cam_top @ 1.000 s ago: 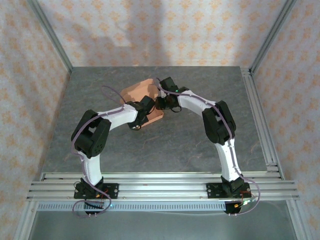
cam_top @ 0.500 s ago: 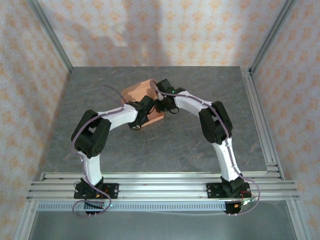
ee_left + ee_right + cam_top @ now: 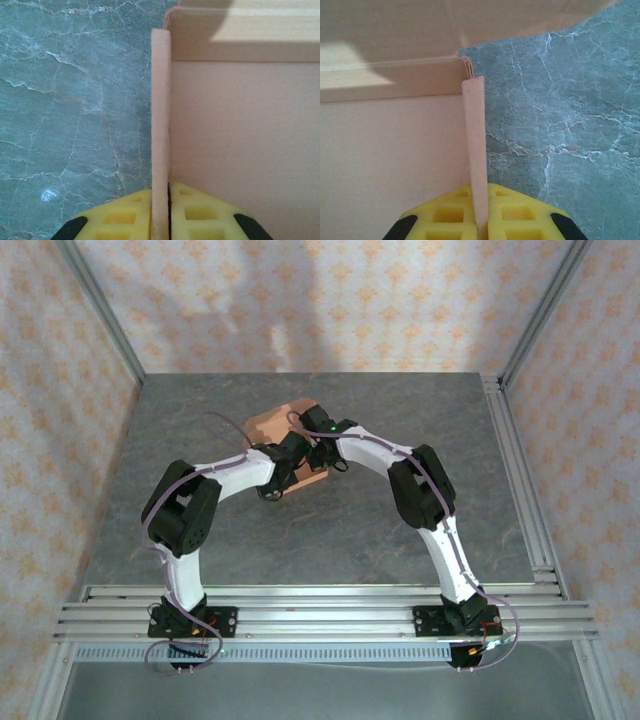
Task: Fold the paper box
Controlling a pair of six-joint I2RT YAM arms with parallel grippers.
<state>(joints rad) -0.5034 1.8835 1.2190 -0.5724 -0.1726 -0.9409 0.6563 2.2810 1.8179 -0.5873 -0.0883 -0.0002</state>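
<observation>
From above, the salmon-pink paper box (image 3: 272, 426) sits toward the back middle of the grey stone-patterned table (image 3: 400, 540). Both arms meet over its near-right part, and their fingertips seem hidden beneath the wrists.

At the left wrist, the left gripper (image 3: 161, 212) has its yellow pads (image 3: 120, 217) pinched on an upright box wall (image 3: 161, 100).

At the right wrist, the right gripper (image 3: 482, 220) likewise clamps a standing wall (image 3: 475, 130).
</observation>
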